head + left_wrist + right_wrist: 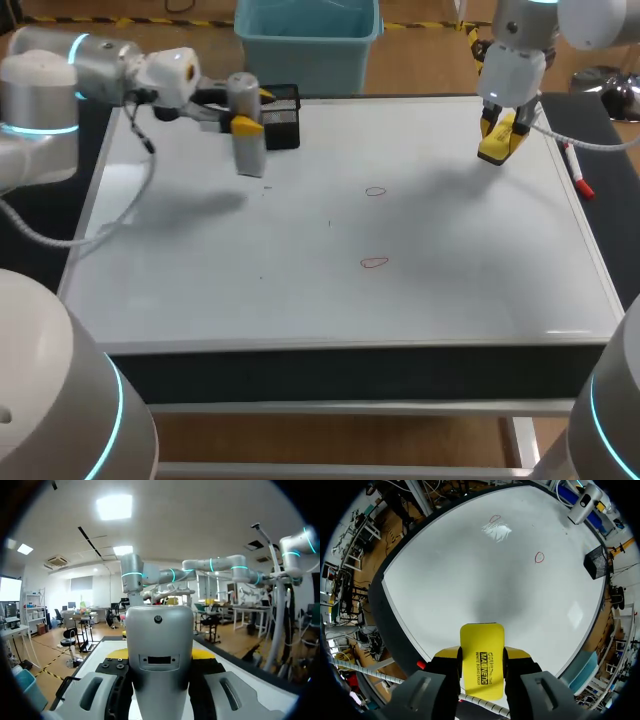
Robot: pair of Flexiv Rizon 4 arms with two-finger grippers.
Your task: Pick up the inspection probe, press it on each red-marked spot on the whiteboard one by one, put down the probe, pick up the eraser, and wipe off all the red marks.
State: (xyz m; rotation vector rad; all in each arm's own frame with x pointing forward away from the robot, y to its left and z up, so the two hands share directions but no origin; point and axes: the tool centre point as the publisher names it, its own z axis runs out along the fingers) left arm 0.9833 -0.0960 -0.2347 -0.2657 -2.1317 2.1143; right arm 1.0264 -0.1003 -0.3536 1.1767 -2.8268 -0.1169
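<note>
A white whiteboard (200,260) covers the table. Two small red marks are drawn near its middle, one farther back (375,191) (539,557) and one nearer (374,263) (495,518). My left gripper (246,125) (159,655) hangs above the back left of the board, shut on the grey inspection probe (249,155) (159,630), which points down and is clear of the surface. Above the back right, my right gripper (500,135) (481,657) is shut on the yellow eraser (495,152) (481,645), off the board.
A black mesh basket (283,115) (595,562) stands at the back left of the board, just behind the probe. A red-capped marker (577,172) lies along the right edge.
</note>
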